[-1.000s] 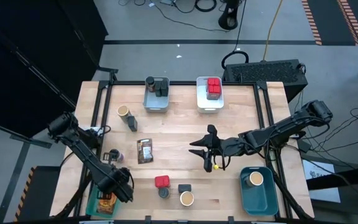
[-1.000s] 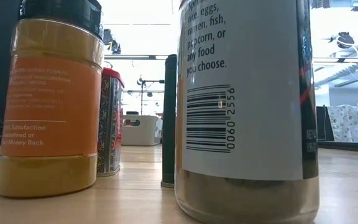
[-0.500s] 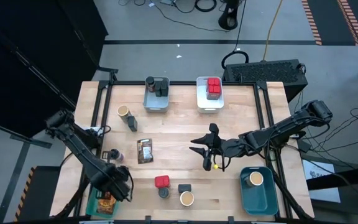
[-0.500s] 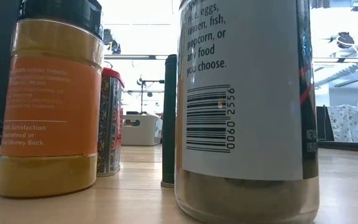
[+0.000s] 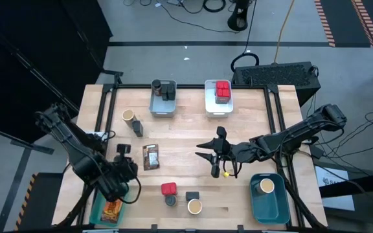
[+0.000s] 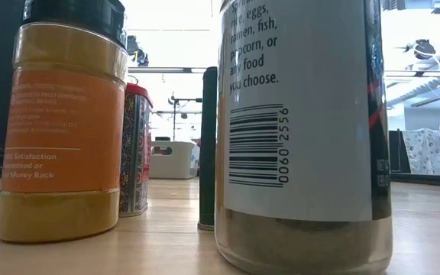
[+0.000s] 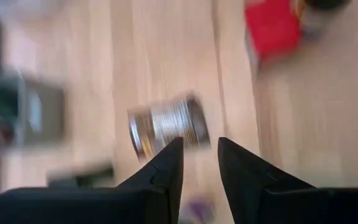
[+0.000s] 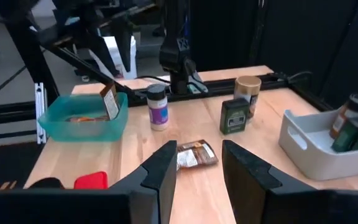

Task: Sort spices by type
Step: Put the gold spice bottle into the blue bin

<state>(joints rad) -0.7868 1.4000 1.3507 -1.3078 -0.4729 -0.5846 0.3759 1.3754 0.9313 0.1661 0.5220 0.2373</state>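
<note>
From above, the worktop point(image 5: 251, 116) carries four bins: grey point(image 5: 162, 103) with two dark jars, white point(image 5: 219, 98) with two red tins, dark teal point(image 5: 268, 197) with one tan-topped jar, light teal point(image 5: 109, 210) with packets. Loose: two tan-topped jars, one red tin point(image 5: 168, 189), one packet point(image 5: 150, 156). The left gripper point(image 5: 123, 150) hovers near a small white jar, the right gripper point(image 5: 214, 150) mid-table.

Low down, close-ups: an orange-labelled jar point(image 6: 63, 122) and a barcoded jar point(image 6: 304, 130).

Left wrist: fingers point(image 7: 166, 168) slightly parted, empty, over the flat packet.

Right wrist: fingers point(image 8: 160, 171) parted, empty; the white jar point(image 8: 158, 107) stands upright.
</note>
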